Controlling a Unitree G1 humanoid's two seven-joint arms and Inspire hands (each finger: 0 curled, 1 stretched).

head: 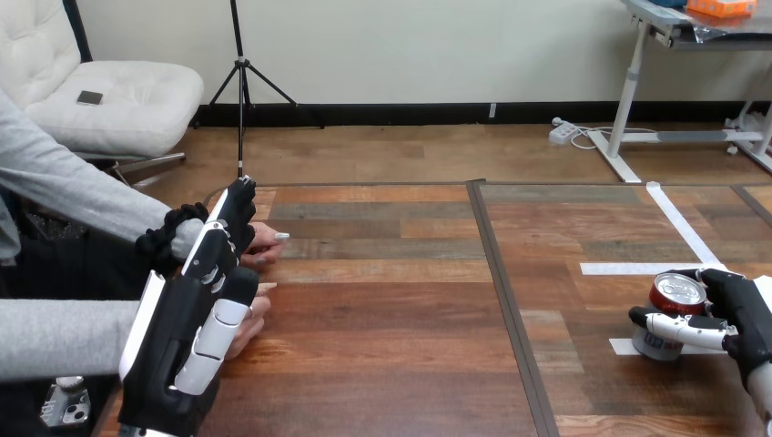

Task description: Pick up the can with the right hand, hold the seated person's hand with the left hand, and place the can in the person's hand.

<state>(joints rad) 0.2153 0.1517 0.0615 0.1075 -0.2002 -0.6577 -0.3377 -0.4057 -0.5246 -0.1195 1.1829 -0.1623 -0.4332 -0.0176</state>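
Note:
A red and silver can [672, 300] stands upright on a white tape mark near the table's right edge. My right hand [742, 319] comes in from the right and is curled round the can, thumb across its front and fingers behind it. At the left, my left hand [196, 314] is raised on edge with its fingers stretched straight away from me. The person's upper hand [266, 241] peeks out to the right of those fingertips. The person's lower hand [253, 314] lies on the table just beyond my palm. I cannot tell whether my left hand touches either one.
The wooden table [391, 309] has a dark seam [505, 300] running front to back through its middle. White tape strips [678, 223] lie on its right half. The person's grey sleeves [64, 196] enter from the left edge.

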